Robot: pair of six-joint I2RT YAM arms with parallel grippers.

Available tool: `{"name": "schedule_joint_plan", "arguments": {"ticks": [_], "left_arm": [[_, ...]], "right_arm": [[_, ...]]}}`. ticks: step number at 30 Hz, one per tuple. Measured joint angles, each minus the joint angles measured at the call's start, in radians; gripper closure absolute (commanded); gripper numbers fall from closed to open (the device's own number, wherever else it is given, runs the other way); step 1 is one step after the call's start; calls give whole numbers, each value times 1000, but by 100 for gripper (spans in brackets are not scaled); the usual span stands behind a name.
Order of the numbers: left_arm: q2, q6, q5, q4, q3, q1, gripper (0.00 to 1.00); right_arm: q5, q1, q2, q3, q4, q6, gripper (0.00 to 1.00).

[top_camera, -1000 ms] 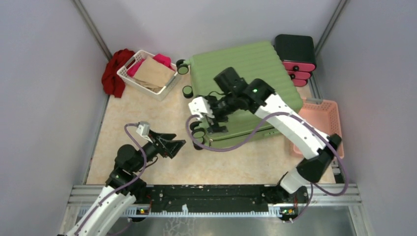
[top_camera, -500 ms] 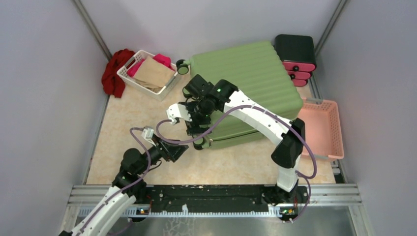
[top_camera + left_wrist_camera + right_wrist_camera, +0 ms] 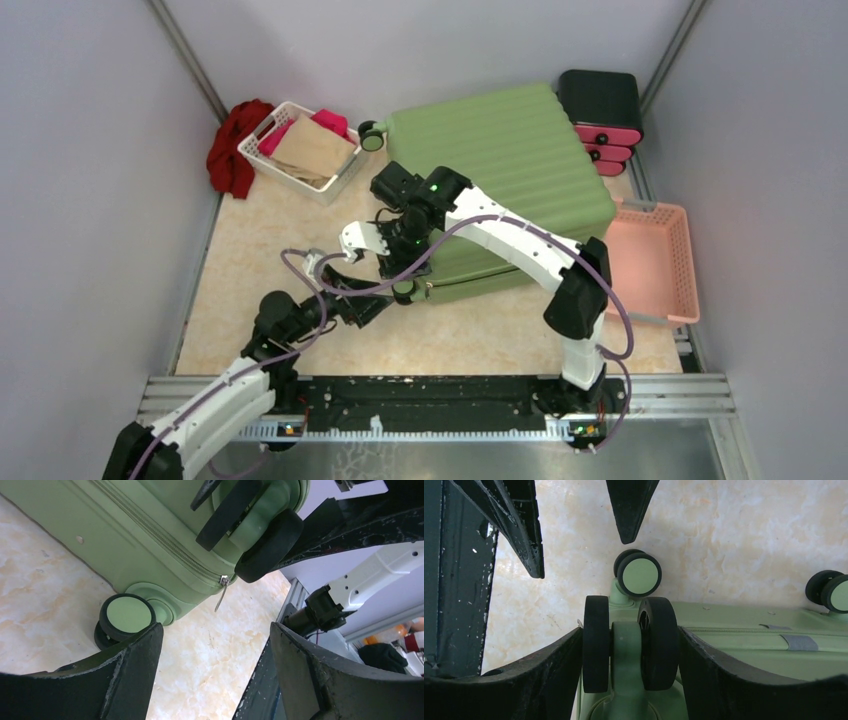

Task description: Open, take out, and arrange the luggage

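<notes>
One beige, marbled table [image 3: 270,260] carries everything, and the biggest thing on it is the luggage [image 3: 510,150]: it lies flat and closed, ribbed shell up, from the middle toward the far right, with its wheeled end pointing left. On the right edge sits a pink basket [image 3: 655,255], just beside the luggage's near right corner. A black-and-pink drawer box [image 3: 600,105] stands at the far right corner, against the luggage. Far left, a white basket [image 3: 300,150] holds folded tan and pink cloth, and a red cloth [image 3: 232,145] is bunched against its left side. The right tool [image 3: 629,645] reaches over the luggage's near left corner and grips the twin wheel [image 3: 596,645] there, one finger pressed on each outer face. The left tool [image 3: 215,645] hangs low over the table just beside that same corner, jaws wide and holding nothing. Beyond its fingers shows a lower wheel [image 3: 127,616] resting on the table and, smallest, the zipper pull [image 3: 221,592] dangling from the closed zip.
</notes>
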Motion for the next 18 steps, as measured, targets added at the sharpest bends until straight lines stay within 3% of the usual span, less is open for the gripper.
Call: {"name": "schedule_joint_plan", "arguments": {"ticks": [2,6,8,18], "left_arm": [[50,3,21,45,0,0,16],[102,10,48,106,0,0,18],[104,12,55,128,0,-2,19],[116,67,55,197,0,-54,21]], "right_arm": [[2,1,2,0,-2,0,50],[6,3,5,5,-6,13,87],[5,3,6,15,-12,8,97],[-15,-2,-6,16,-14,-5,100]]}}
